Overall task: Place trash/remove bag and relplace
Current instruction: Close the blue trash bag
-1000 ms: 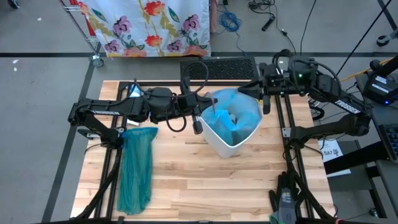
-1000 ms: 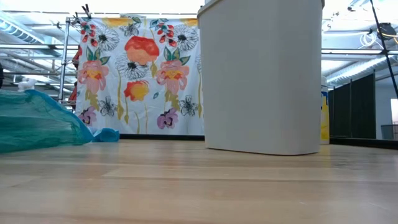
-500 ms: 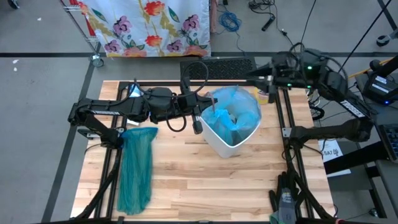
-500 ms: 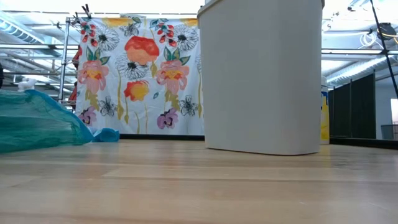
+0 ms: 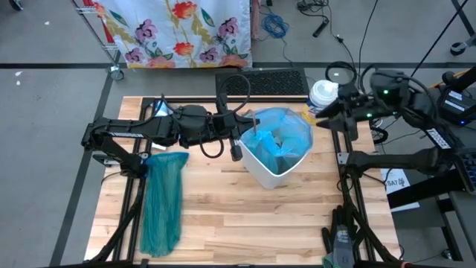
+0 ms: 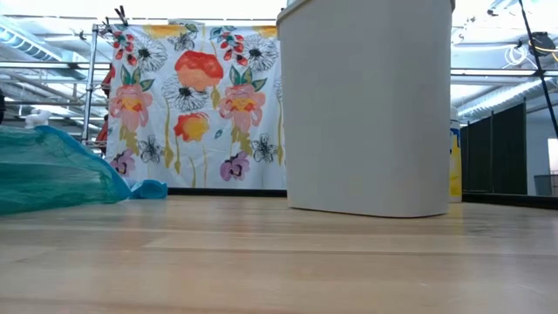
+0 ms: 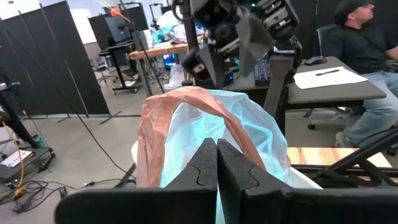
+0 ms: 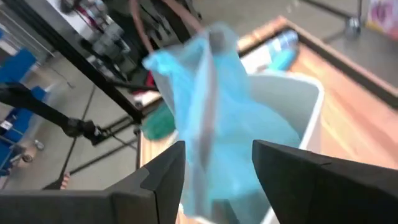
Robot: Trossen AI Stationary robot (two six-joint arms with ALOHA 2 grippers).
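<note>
Two dark arms with looping black cables; right arm (image 5: 401,100) shows a green light.

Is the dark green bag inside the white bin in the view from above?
No, the dark green bag lies flat on the table, left of the white bin, which holds a light blue bag.

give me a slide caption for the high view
Left hand shut at the rim of the white bin lined with the blue bag; right hand open beside it.
</note>
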